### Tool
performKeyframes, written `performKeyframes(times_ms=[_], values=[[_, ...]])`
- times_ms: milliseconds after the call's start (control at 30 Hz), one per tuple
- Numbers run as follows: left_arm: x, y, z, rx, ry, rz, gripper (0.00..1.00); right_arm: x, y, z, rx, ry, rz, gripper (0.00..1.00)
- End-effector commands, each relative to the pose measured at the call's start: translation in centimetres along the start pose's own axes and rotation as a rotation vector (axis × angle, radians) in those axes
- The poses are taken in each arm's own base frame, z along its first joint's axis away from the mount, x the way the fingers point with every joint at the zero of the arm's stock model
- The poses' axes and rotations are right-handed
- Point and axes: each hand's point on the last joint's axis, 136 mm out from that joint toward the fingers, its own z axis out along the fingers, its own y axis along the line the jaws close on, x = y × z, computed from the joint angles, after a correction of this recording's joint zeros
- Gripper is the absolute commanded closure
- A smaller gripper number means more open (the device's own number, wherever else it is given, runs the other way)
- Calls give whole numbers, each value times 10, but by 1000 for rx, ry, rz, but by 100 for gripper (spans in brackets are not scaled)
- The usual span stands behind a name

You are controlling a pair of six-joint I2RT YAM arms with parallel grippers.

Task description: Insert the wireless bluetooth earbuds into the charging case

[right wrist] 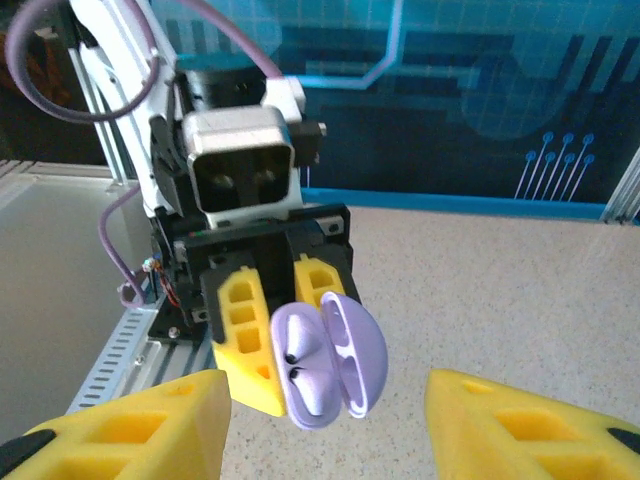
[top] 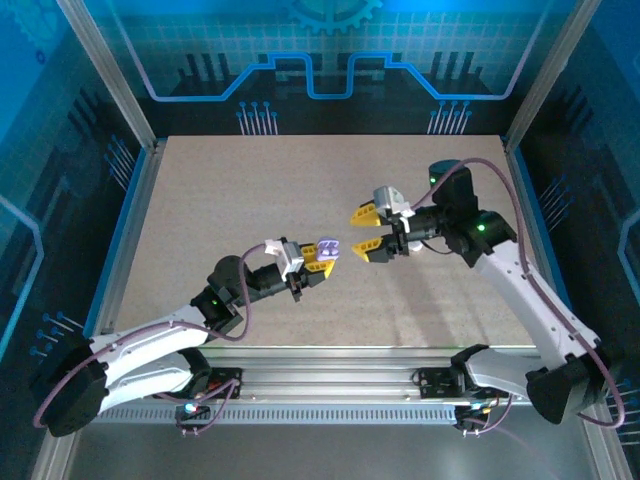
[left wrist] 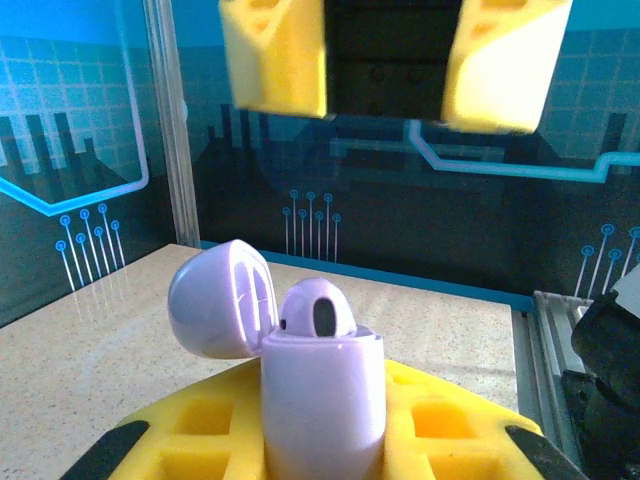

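Note:
My left gripper [top: 318,262] is shut on the lilac charging case [top: 329,249], held above the table with its lid [left wrist: 222,297] swung open. Two wireless bluetooth earbuds [right wrist: 300,365] sit side by side inside the case [right wrist: 318,400]. From the left wrist, one earbud's dome [left wrist: 318,308] rises above the rim of the case body [left wrist: 322,400]. My right gripper [top: 364,232] is open with nothing between its yellow fingers [right wrist: 130,430]. It faces the case from a short way to the right, apart from it.
The speckled beige table [top: 300,190] is fenced by aluminium posts [top: 105,70] and blue backdrop walls. A metal rail [top: 330,385] runs along the near edge by the arm bases.

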Motion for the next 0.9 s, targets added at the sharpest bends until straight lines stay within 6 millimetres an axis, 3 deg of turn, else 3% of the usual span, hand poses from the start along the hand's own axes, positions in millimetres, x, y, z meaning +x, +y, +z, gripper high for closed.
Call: performKeyframes(times_ms=[0, 467, 867], values=[[-21, -3, 3, 31, -53, 19, 83, 0, -2, 8, -26, 33, -31, 45], [-25, 1, 2, 3, -72, 47, 83, 13, 11, 32, -180, 55, -4, 42], [-26, 1, 1, -1, -76, 52, 83, 22, 6, 44, -175, 100, 19, 35]])
